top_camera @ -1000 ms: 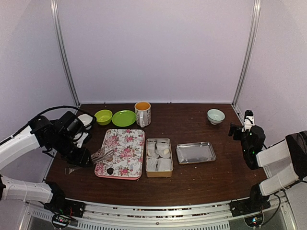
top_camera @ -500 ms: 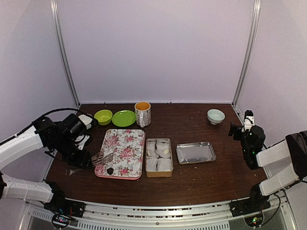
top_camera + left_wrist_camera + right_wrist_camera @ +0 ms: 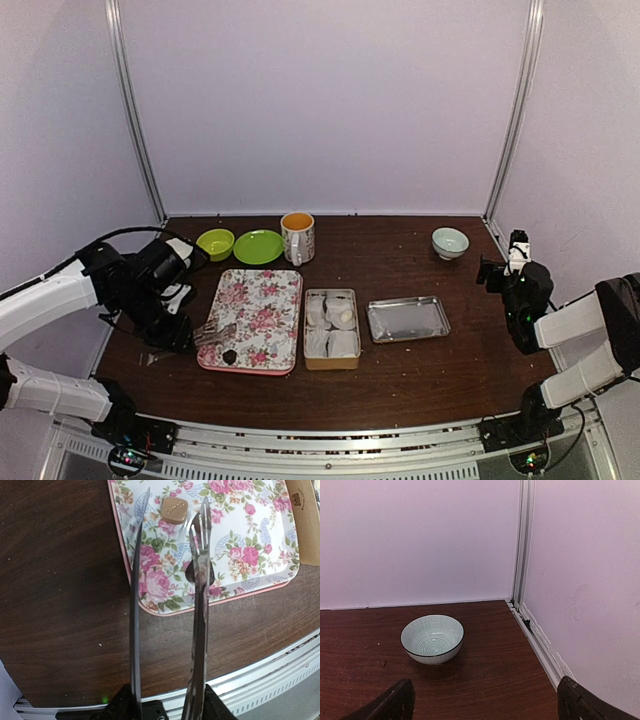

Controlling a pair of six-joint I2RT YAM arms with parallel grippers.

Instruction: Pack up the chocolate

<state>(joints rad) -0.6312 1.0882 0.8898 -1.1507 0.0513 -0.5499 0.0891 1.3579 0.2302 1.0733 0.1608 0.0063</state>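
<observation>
Dark wood worktop. Chocolate [image 3: 229, 355] sits on floral tray [image 3: 253, 320] near its front-left corner. Left gripper [image 3: 205, 333] holds tongs [image 3: 167, 605], blades apart, over it. Right gripper's [image 3: 485, 700] jaws wide open, empty.

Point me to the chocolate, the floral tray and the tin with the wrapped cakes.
chocolate [image 3: 229, 355]: top view, its dark centre.
floral tray [image 3: 262, 300]: top view, bare patterned middle.
tin [image 3: 331, 364]: top view, near rim.
</observation>
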